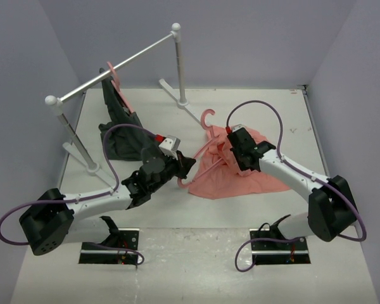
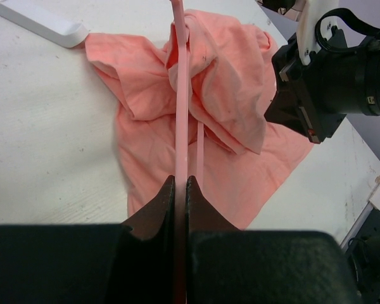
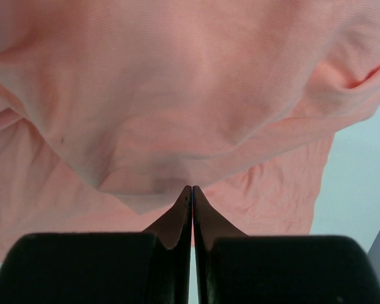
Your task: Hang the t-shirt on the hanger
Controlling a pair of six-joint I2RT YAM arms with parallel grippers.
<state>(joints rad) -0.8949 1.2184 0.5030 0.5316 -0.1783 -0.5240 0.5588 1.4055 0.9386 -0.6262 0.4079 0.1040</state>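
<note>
The pink t-shirt [image 1: 247, 174] lies crumpled on the white table right of centre. The thin pink hanger [image 1: 208, 120] lies across its left part, with the hook pointing to the back and one arm running down-left. My left gripper [image 1: 187, 168] is shut on the end of that arm; in the left wrist view the hanger bar [image 2: 181, 114] runs straight out from between my left gripper's [image 2: 181, 180] jaws and under a fold of the shirt [image 2: 234, 82]. My right gripper [image 1: 230, 149] is shut but empty, its tips just in front of a lifted fold of the shirt [image 3: 177, 95].
A silver clothes rail [image 1: 120, 65] on two posts stands at the back left, with a dark grey garment [image 1: 121, 126] on a second pink hanger. Its white foot [image 2: 41, 19] lies near the shirt. Walls close in on the table on three sides.
</note>
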